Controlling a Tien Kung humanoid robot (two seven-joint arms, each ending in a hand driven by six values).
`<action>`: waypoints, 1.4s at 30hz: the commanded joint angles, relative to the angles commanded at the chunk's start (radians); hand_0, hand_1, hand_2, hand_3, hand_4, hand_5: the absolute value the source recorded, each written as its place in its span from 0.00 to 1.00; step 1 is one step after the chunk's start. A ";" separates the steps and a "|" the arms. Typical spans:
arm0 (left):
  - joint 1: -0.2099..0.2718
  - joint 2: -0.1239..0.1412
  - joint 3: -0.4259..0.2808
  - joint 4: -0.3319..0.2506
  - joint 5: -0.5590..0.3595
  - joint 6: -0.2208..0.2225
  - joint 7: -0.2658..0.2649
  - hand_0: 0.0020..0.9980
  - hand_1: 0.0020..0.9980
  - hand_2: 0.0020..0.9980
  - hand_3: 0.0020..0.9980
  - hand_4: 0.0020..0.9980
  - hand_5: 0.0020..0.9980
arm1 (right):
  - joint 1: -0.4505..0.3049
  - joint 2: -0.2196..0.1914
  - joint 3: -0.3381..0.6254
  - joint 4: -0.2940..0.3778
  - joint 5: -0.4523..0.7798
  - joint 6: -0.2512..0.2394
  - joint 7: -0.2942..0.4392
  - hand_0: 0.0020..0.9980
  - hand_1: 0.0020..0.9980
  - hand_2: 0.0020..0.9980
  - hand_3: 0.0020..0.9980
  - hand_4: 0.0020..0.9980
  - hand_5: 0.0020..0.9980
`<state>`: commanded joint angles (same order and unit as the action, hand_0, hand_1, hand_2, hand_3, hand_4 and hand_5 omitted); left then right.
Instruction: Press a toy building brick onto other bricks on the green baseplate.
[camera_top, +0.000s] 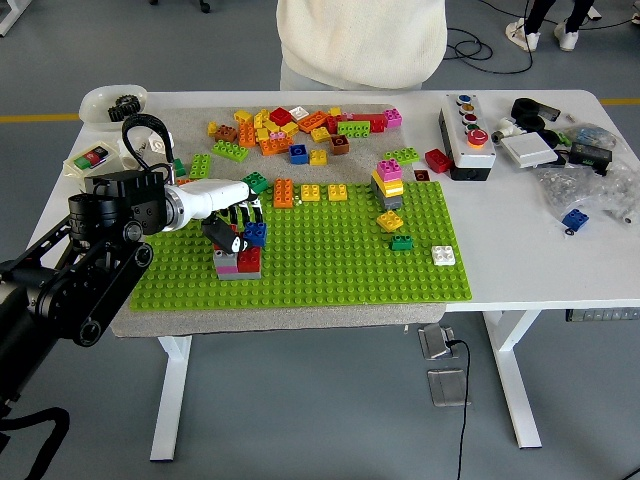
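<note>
The green baseplate (330, 255) lies across the table's middle. Near its left side stands a small stack of bricks (240, 261), grey and pink at the left, red at the right. A blue brick (256, 233) sits on the stack's far side. My left hand (232, 224) rests on top of this stack, its black fingers curled down over the bricks next to the blue one. A second stack (387, 184) with pink, yellow and grey layers stands at the plate's far right. The right arm is out of view.
Loose bricks (300, 125) lie in a heap behind the plate. A yellow brick (390, 220), a dark green one (402, 242) and a white one (443, 255) sit on the plate's right. A button box (466, 135) and clutter fill the right. A person (360, 40) stands behind the table.
</note>
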<state>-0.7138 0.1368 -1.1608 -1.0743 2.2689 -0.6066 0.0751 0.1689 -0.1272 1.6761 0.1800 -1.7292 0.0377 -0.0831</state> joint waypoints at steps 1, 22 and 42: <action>0.000 0.000 0.000 0.001 0.000 -0.001 0.000 0.64 0.60 0.56 0.55 0.47 0.05 | 0.000 0.000 0.000 0.000 0.000 0.000 0.000 0.75 0.64 0.68 0.61 0.87 0.52; 0.002 0.001 -0.002 0.002 0.000 -0.015 0.018 0.67 0.62 0.57 0.55 0.54 0.08 | -0.002 0.000 -0.003 0.000 0.000 0.001 0.000 0.75 0.64 0.68 0.61 0.87 0.52; 0.001 0.001 -0.006 0.001 0.000 -0.026 0.025 0.70 0.63 0.58 0.56 0.60 0.12 | -0.001 0.000 -0.003 0.000 -0.001 0.004 0.002 0.75 0.64 0.68 0.61 0.87 0.52</action>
<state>-0.7128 0.1378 -1.1669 -1.0729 2.2689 -0.6323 0.1002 0.1675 -0.1275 1.6730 0.1800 -1.7299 0.0422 -0.0815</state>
